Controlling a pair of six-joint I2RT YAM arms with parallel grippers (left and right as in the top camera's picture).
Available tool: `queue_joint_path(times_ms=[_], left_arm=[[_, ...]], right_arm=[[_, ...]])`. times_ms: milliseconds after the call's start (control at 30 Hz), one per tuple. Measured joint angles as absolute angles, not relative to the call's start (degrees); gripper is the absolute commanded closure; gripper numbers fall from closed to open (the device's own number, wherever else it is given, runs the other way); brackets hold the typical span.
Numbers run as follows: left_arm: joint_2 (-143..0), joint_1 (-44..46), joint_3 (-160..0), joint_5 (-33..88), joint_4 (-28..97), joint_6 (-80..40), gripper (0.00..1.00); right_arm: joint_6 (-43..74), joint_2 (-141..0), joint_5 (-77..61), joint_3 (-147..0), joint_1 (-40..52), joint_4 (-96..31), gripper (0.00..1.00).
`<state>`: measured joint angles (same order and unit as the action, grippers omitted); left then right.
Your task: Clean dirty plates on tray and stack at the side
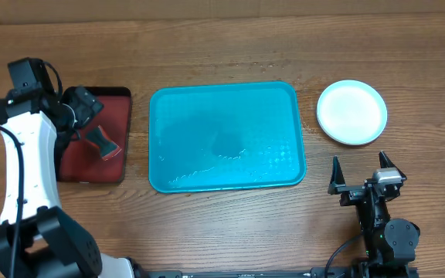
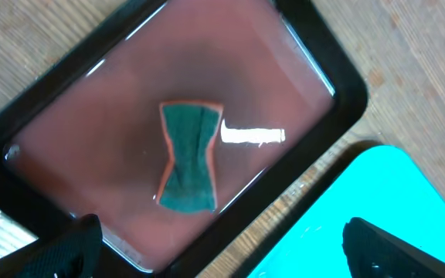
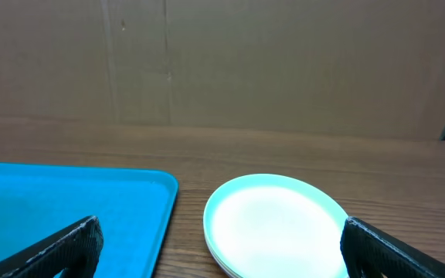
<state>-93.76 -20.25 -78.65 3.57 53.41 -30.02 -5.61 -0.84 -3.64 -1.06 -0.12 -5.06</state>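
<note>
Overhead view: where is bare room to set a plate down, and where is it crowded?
Bare: inside the teal tray, and the table along its near edge. Crowded: the red tray, holding a sponge.

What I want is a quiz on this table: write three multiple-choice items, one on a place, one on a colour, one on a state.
1. Where is the plate stack relative to the teal tray?
A. inside it
B. on the table, to its right
C. under it

2. What colour is the small tray holding the sponge?
A. white
B. yellow
C. dark red

3. How is the right pincer?
A. open, empty
B. shut on a plate
C. shut on the sponge

Answers: B, the stack sits on bare wood beyond the tray's right rim; C, the sponge lies on a dark red surface; A, its jaws stand wide with nothing between.
</note>
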Motion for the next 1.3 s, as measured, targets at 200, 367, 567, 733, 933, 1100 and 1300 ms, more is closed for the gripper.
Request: queue_joint_path(times_ms=[200,367,567,733,933,1100,1300], left_arm=[[-78.1,-18.5,-64.0,3.0,43.4,-28.8,0.0],[-62.3,-12.6,-50.7,3.0,34.7,-24.2,0.0],[-41.5,-6.0,-36.2,2.8,26.4,-20.4,0.0],[-29.6,-5.6,-31.3,2.1,26.3,-19.2,0.0],[-25.7,-5.6,-28.5,1.9,27.0,-19.1,0.0],[-20.5,-5.6,-24.3,1.9,26.9,-19.0,0.0],[-13.0,-5.6,-19.2,1.7,24.8,-17.8,0.0]], right_arm=[[-5.6,-0.8,-3.6,-1.1,-0.1,-5.0,0.0],[-5.6,-0.8,-3.7,-1.1,-0.1,-5.0,0.0],[-5.7,-0.8,-3.6,-1.1,-0.1,-5.0,0.0],[-5.7,-0.8,-3.6,-1.1,-0.1,-5.0,0.0],[-5.7,-0.8,-3.6,-1.1,-0.1,-5.0,0.0],[-5.7,-0.8,-3.6,-1.1,-0.1,-5.0,0.0],[-5.7,-0.8,-3.7,-1.1,-0.1,-5.0,0.0]])
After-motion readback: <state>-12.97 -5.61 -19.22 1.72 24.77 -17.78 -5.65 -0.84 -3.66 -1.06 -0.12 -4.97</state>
